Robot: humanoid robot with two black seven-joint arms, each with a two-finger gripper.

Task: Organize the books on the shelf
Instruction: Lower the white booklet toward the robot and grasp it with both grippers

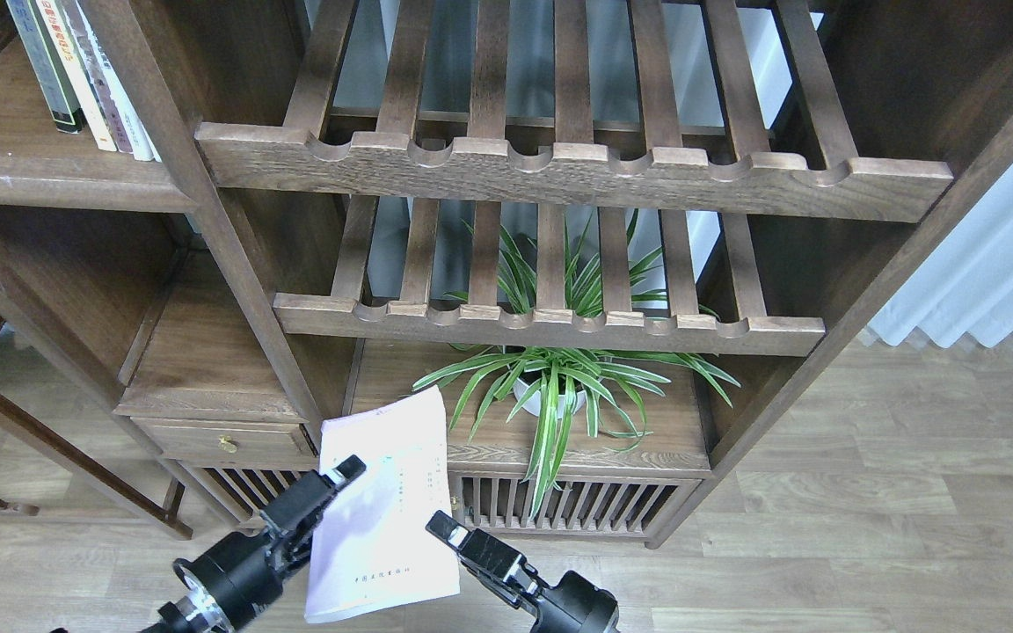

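A thin lavender-white book hangs in the air at the bottom centre, tilted, cover facing me. My right gripper is at its lower right edge and shut on it. My left gripper lies over the book's left edge; its fingers cannot be told apart, nor whether it holds the book. The flat dark-brown plank shelf is at the upper left, with several books standing on it, spines out. The yellow-green book and the "300" book cannot be made out.
Two slatted racks with notched front rails fill the middle. A potted spider plant stands on the low cabinet top behind the book. A small drawer unit is to the left. A white curtain hangs at right.
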